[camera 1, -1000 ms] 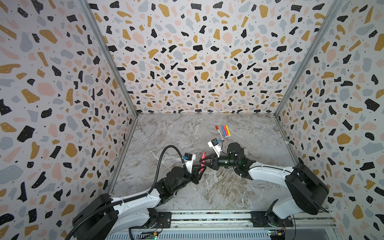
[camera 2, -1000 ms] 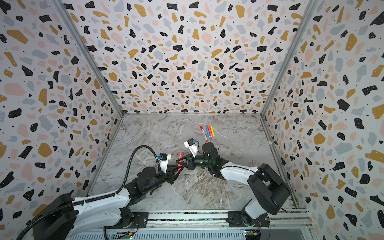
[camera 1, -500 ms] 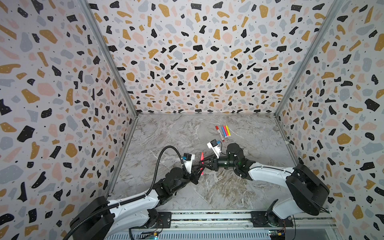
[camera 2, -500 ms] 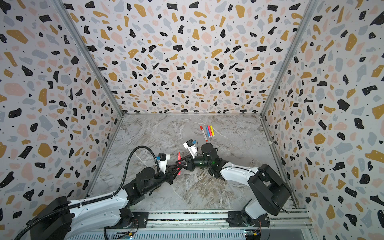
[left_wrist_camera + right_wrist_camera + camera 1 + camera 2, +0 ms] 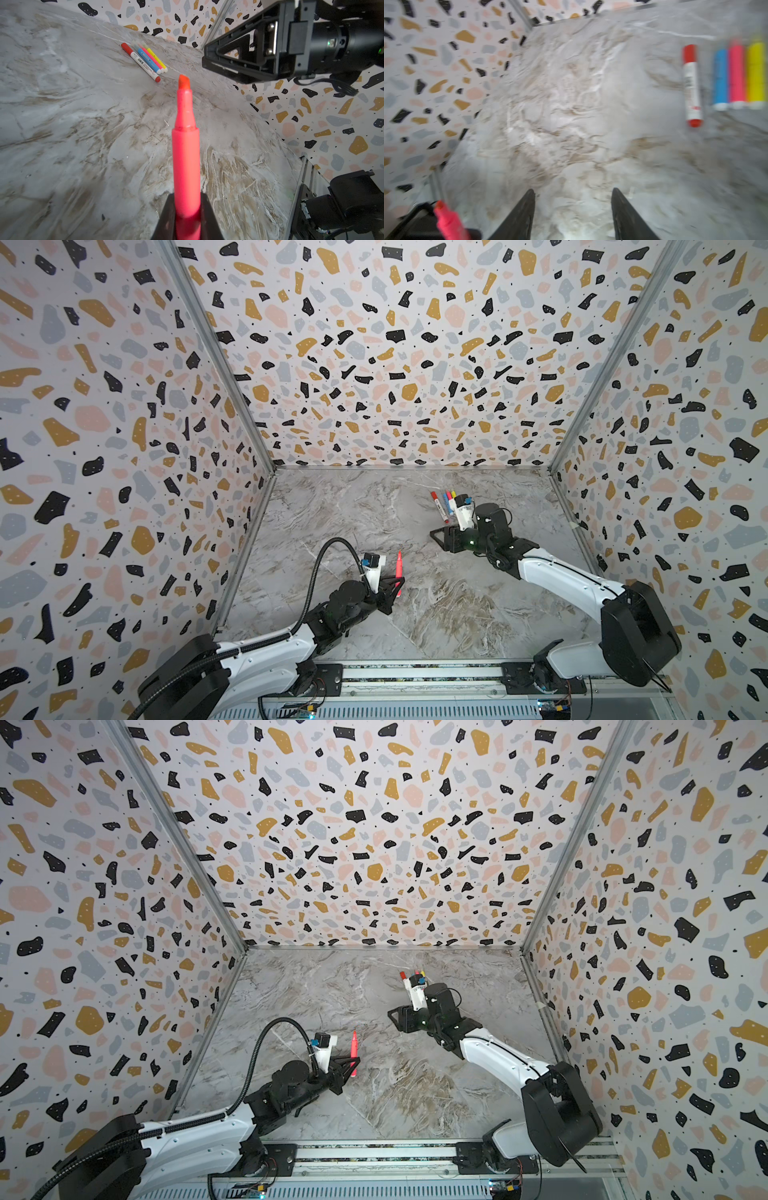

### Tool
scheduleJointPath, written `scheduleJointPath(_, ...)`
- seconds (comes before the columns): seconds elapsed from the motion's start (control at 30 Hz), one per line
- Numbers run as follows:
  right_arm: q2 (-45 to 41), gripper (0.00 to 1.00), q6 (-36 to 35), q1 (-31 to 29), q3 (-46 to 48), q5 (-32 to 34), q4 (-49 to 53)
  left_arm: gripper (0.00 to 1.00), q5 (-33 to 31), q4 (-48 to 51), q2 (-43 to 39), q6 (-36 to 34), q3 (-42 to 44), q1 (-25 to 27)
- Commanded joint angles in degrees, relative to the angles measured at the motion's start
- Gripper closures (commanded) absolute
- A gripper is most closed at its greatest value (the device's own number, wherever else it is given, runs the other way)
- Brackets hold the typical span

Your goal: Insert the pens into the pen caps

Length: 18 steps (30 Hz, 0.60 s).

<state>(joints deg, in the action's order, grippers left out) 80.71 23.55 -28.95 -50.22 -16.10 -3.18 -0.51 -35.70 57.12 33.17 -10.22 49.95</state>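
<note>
Nearest: left gripper (image 5: 394,585), black angular jaws clamped on the lower barrel of a pink-red pen (image 5: 185,145). The pen is uncapped: round smooth plastic barrel, a stepped shoulder, a narrower neck, then a wedge-cut orange-red felt tip. It stands close to upright over the bench (image 5: 353,510) near the middle, tip leaning toward 12 o'clock. The bench top is a grey-white marble-look sheet with brown veining and a dull sheen. At about 1 o'clock from the held pen is the right gripper (image 5: 573,189), jaws spread apart with nothing between them; its fingers (image 5: 527,207) are black, tapered and matte. Beyond it, toward 1 o'clock on the bench, four pens lie flat in a tight row, sides touching or nearly so: a white-barrelled pen (image 5: 143,63) with dark print, a bright red cap on its far end and a red plug on its near end; then a blue pen (image 5: 148,60), a pink pen (image 5: 153,59) and a yellow pen (image 5: 157,58), each with a white near end. Their far ends are too small to tell. Terrazzo-print walls (image 5: 374,344) are matte, with metal strips in the corners.
</note>
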Motion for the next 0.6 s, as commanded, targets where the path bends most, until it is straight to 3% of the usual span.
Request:
scheduleJointPath(0.0, 2.62, 0.39, -3.63, 2.40, -3.88, 10.37, 10.22, 1.00, 0.60, -3.39, -0.41, 1.07, 1.09, 0.05)
scheduleJointPath(0.3, 13.29, 0.38, -7.25, 8.26, -9.46, 20.81, 15.40, 1.00, 0.51, -1.47, -1.79, 0.57, 1.08, 0.45)
scheduleJointPath(0.57, 18.67, 0.39, -10.58, 10.49, -10.93, 13.81, 14.71, 1.00, 0.69, -1.56, -1.13, 0.56, 0.82, 0.65)
